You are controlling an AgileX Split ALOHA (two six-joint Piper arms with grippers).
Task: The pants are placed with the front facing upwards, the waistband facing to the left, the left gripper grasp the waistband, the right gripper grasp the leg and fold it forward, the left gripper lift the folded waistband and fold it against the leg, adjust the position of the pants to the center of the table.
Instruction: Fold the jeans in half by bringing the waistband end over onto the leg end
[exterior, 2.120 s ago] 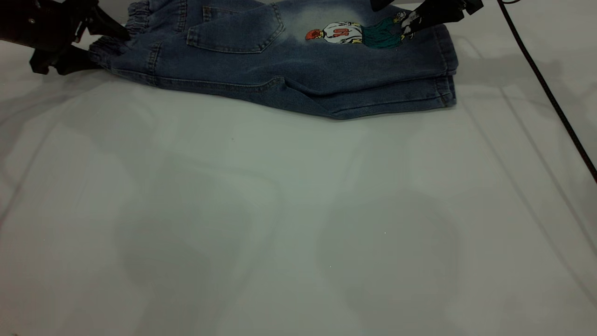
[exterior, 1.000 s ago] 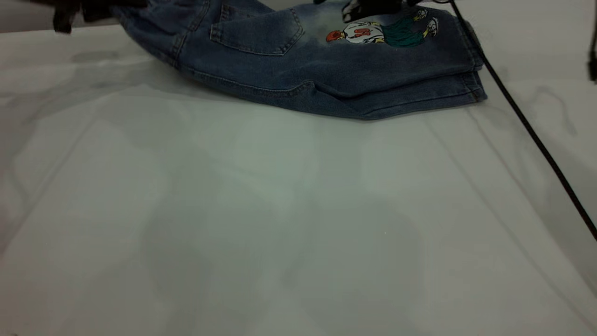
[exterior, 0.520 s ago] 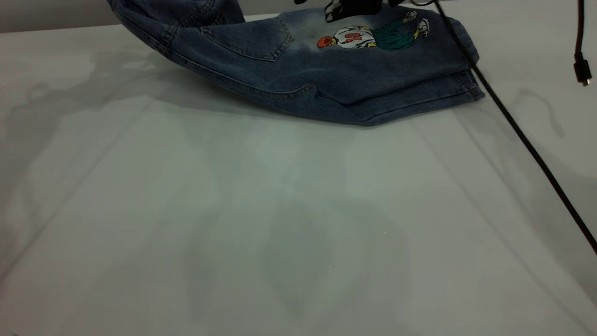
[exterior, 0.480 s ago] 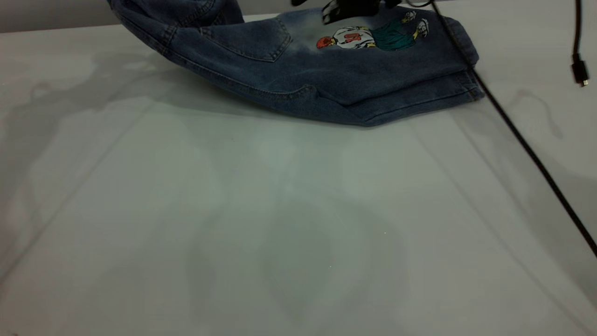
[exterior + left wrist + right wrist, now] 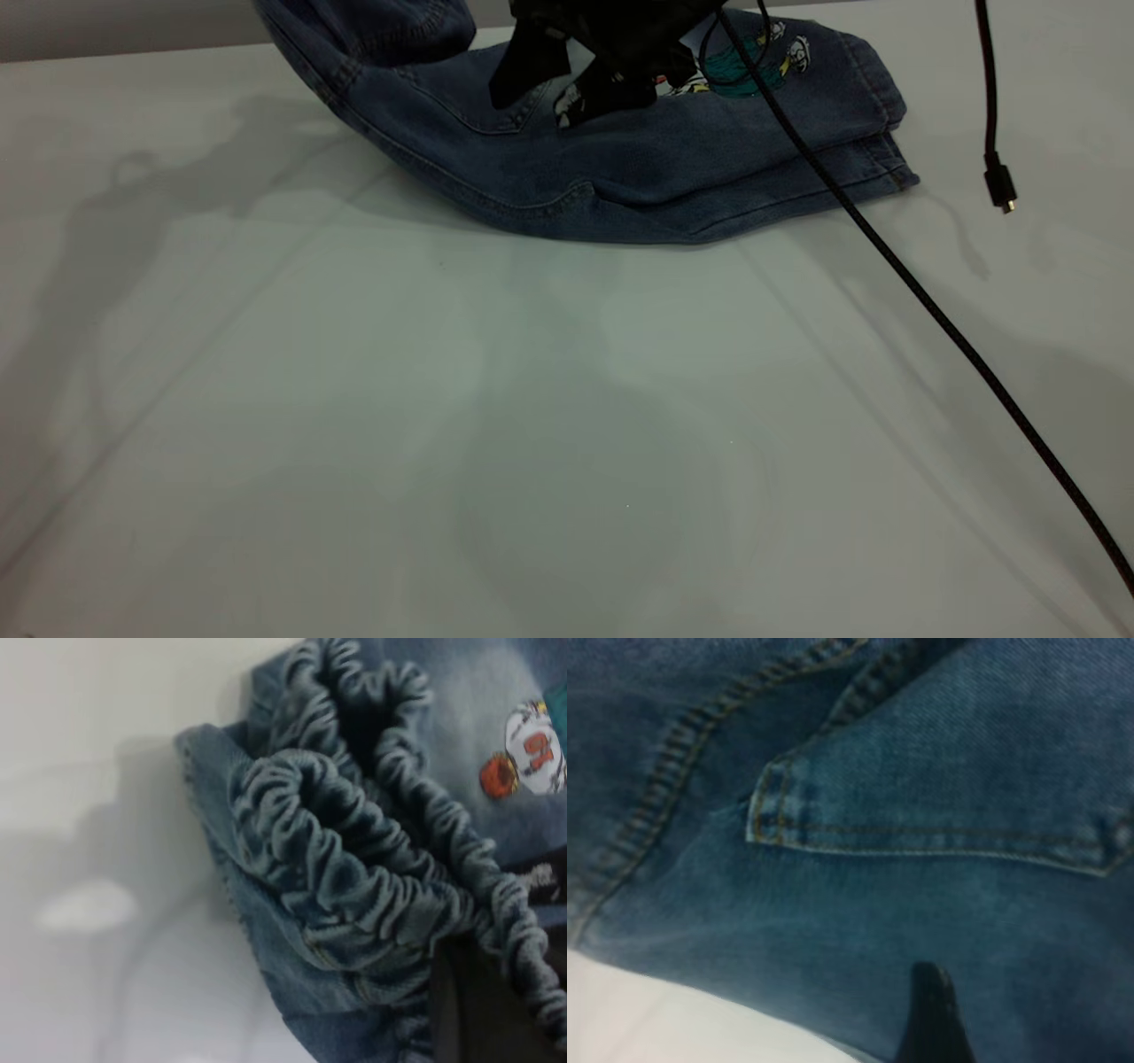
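The blue denim pants (image 5: 673,168) lie folded lengthwise at the far side of the white table (image 5: 443,399), back side up. The leg (image 5: 833,115) with its cartoon print (image 5: 771,58) rests flat at the right. The left end of the pants is lifted off the table and curls up out of the exterior view. My left gripper (image 5: 496,1010) is shut on the ruched waistband (image 5: 354,868), holding it above the leg. My right gripper (image 5: 563,93) is open, low over the back pocket (image 5: 939,815); one fingertip (image 5: 930,1010) shows against the denim.
A black cable (image 5: 930,310) runs from the right gripper across the pants and down over the table's right side. A second cable ends in a hanging plug (image 5: 999,186) at the right. Arm shadows fall on the near table.
The waistband end has risen further and swung right, over the pants. The right gripper has come left and down from the cartoon print to the pocket. The cables swung left.
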